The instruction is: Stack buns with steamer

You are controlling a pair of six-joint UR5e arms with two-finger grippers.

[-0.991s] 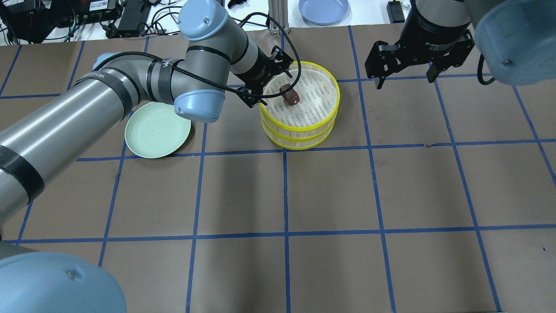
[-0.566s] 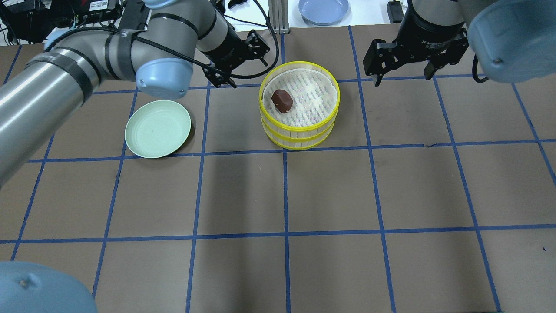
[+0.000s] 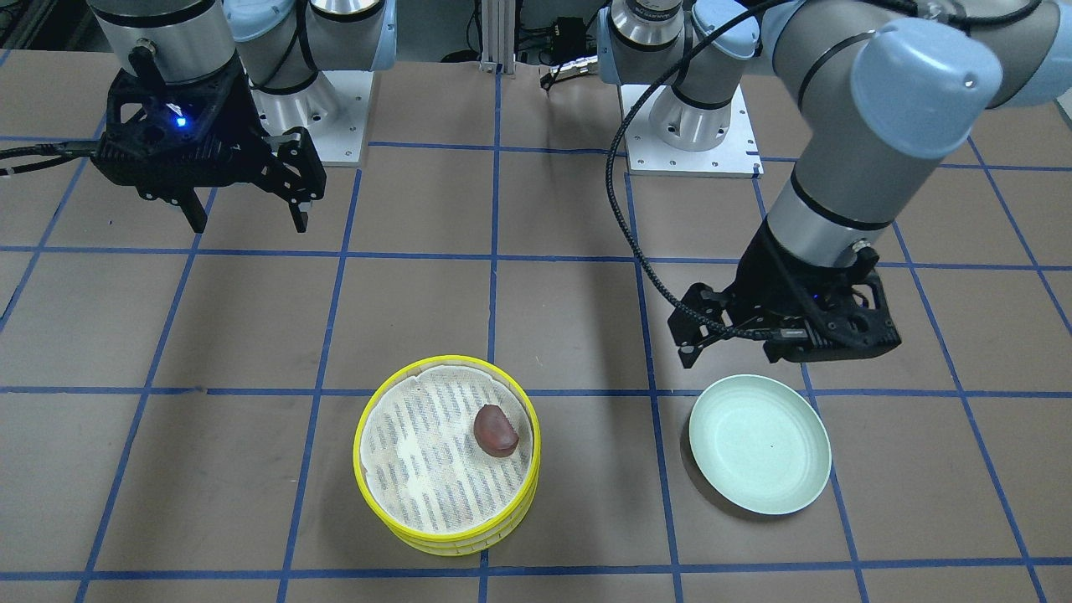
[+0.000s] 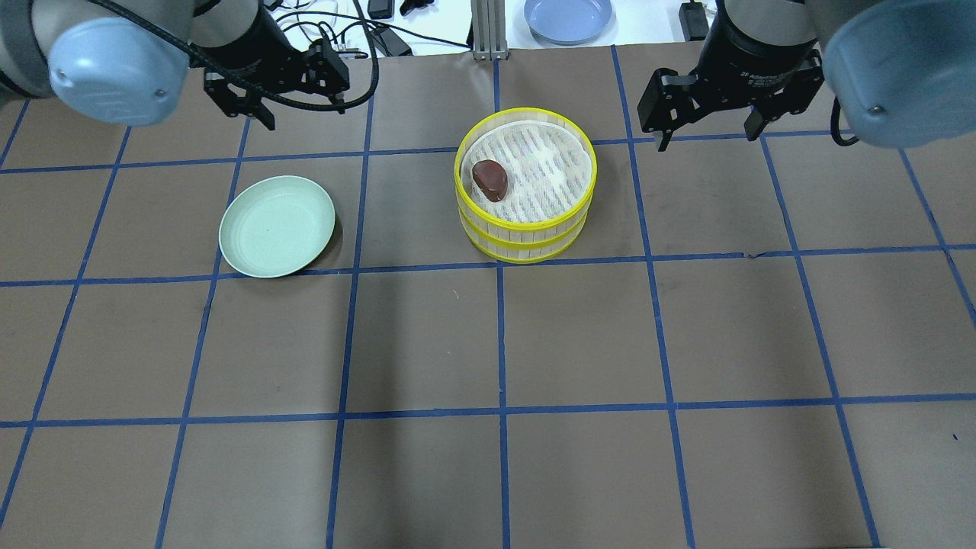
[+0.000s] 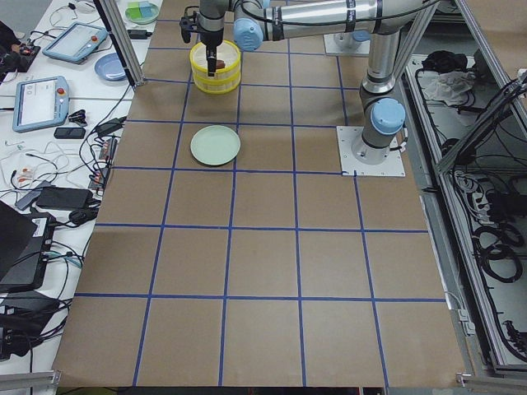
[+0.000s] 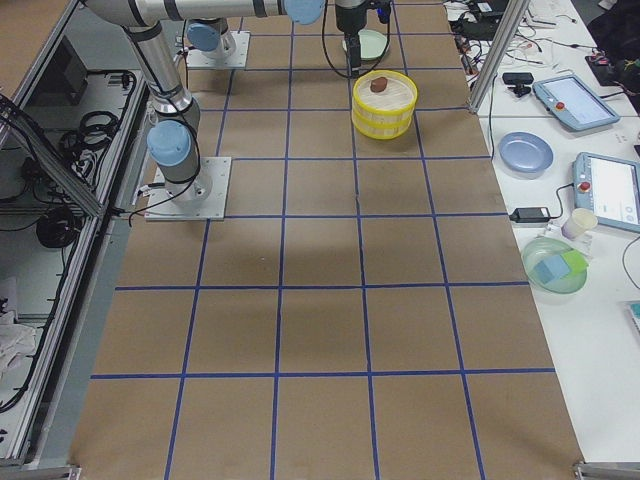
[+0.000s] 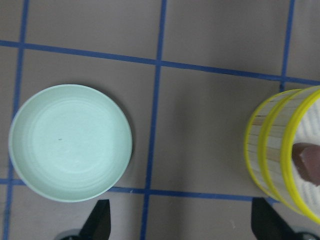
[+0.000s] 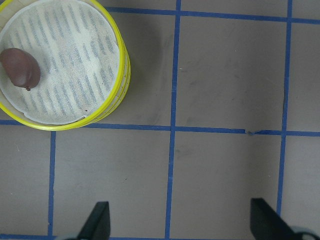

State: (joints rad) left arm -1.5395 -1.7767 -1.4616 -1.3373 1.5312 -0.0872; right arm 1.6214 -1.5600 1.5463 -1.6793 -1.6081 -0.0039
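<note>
1. Find the brown bun inside the steamer, midway along the operators' edge.
2. You see the left gripper spread, empty, near the plate, well apart from the bun.
3. Right gripper: spread, empty.

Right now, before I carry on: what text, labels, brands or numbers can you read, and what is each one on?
White print on the body of the right pincer: too blurred to read.
Pendant screens on the side bench: too small to read.
Steamer, brown bun, green plate: no text on any of them.
Nothing else readable in any view.
</note>
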